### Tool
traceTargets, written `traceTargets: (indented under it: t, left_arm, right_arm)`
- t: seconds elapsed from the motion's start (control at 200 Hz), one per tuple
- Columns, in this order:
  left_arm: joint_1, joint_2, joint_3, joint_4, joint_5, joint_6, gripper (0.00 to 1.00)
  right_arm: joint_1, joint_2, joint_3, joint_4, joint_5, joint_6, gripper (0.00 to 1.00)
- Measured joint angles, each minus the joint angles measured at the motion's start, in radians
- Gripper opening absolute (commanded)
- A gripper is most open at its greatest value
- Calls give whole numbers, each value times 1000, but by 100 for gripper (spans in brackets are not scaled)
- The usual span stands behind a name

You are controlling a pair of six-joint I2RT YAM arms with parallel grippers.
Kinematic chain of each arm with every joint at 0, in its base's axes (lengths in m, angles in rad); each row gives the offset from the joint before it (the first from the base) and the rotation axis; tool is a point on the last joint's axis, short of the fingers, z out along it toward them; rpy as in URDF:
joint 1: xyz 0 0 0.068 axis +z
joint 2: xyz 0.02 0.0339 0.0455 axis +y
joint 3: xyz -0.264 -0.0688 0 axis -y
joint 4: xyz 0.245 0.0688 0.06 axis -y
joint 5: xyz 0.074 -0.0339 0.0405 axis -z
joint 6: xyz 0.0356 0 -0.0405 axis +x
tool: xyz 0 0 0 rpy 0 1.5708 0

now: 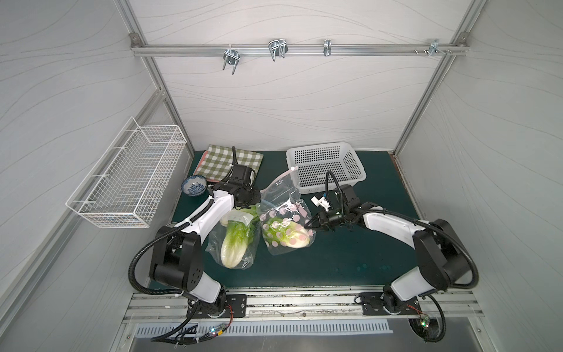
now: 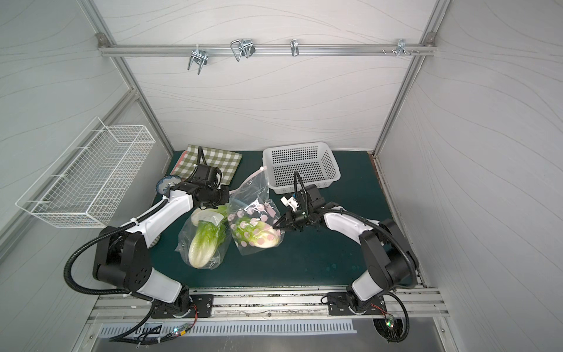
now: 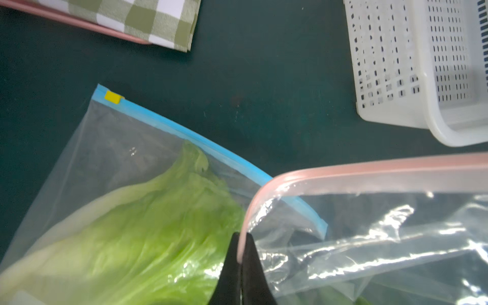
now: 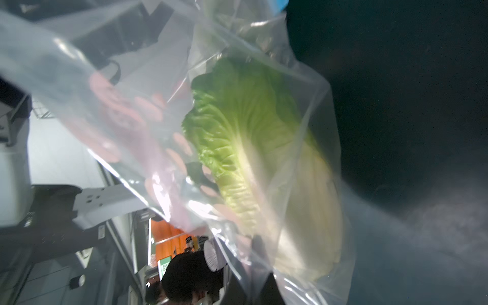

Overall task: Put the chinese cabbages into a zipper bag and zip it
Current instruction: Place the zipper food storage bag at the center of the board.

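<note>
Since two cabbage heads are already lying in the blue-zip bag [image 1: 213, 243] closest to the table's [image 1: 335, 262] front edge, the work is centring on the dotted bag [image 1: 275, 195] just to the right of it, where another head [image 1: 289, 236] is sitting low. The right gripper [image 1: 307, 227] is pinching that bag's side film, jaws pressed together. Further back, the left gripper [image 3: 240, 260] is clamping its pink zip rim [image 3: 343, 169]. Both should be pulling gently apart, holding the rim taut and the leaves clear of the track, with the mouth pointing toward the white basket [image 1: 330, 184] at the far edge.
</note>
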Motion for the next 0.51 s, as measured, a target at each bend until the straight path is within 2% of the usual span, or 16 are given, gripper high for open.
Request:
traceTargets:
  t: [0.085,0.14,0.19,0.22,0.305,0.425,0.505]
  left_arm:
    - [-3,-5,-4,-27,1,-9,18]
    - [-5,-4,-4,-37,0,-6,29]
    - [-6,-4,0,-49,0,-16,35]
    - [-6,-3,6,-60,0,-15,38]
    - [-6,-5,37,-95,-8,-4,45]
    - [-5,-39,67,-107,-19,3,47]
    - [-6,-89,68,-118,-17,3,48]
  right_arm:
    - [-16,-63,-31,-49,-43,18,2]
    - [-29,-71,-25,-86,-49,11,18]
    - [-37,-60,-8,-145,-26,-10,37]
    - [-43,-48,13,-200,16,-32,44]
    - [-55,-38,65,-340,177,-97,53]
    - [-58,-109,139,-497,446,-183,56]
    - [-51,-164,201,-557,575,-237,58]
